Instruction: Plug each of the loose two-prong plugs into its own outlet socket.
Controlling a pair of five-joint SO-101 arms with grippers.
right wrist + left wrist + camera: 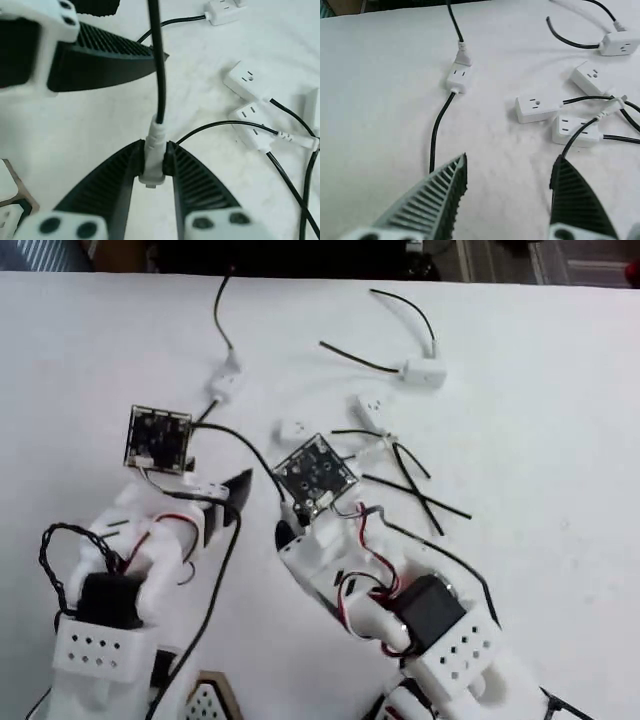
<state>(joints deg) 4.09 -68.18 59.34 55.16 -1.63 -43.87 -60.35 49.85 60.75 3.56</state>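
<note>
**A:** Which tool has a plug at this moment?

**B:** The right tool (pixel 154 146) is clenched on a white plug (pixel 153 172), with one finger on each side so that it cannot turn. The black cord (pixel 159 60) of this plug runs away from the wrist, out past the fingertips.

**A:** And the other arm?

**B:** The left tool (pixel 510 160) is released, its jaws wide apart, above the worktop (pixel 100 340). In the right wrist view its dark fingers are just beside that same cord. I judge it is placed there to steady the cord or a socket, but this is only my guess.

**A:** Where are the sockets?

**B:** The far socket (pixel 457 80) already has a joined plug (pixel 463 56) in it. A free socket (pixel 246 79) lies near, and a second socket (pixel 250 127) is just beside it. A loose plug (pixel 296 141) lies next to them.

**A:** What does the next move need?

**B:** The prongs must face the holes of a free socket. I cannot tell which way the prongs point now.
</note>
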